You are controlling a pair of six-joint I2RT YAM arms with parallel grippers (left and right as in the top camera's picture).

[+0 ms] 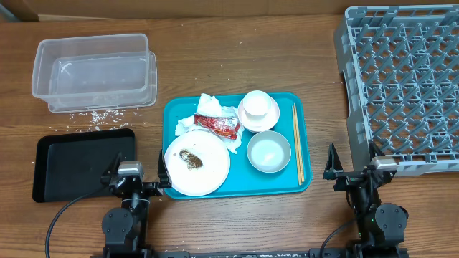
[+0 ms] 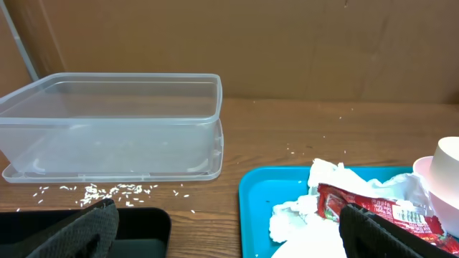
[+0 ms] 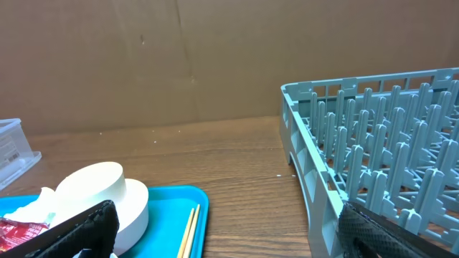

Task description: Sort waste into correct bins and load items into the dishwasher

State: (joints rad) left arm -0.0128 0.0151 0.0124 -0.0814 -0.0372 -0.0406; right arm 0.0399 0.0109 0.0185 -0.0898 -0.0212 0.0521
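On the teal tray lie a white plate with a brown food scrap, a crumpled white napkin, a red wrapper, an upturned white bowl, another white bowl and wooden chopsticks. Rice grains lie by the clear tub. The black tray is at front left, the grey rack at right. My left gripper is open and empty beside the plate. My right gripper is open and empty by the rack.
The left wrist view shows the clear tub, rice grains, the napkin and the wrapper. The right wrist view shows the upturned bowl, chopsticks and the rack's wall. Cardboard stands behind the table.
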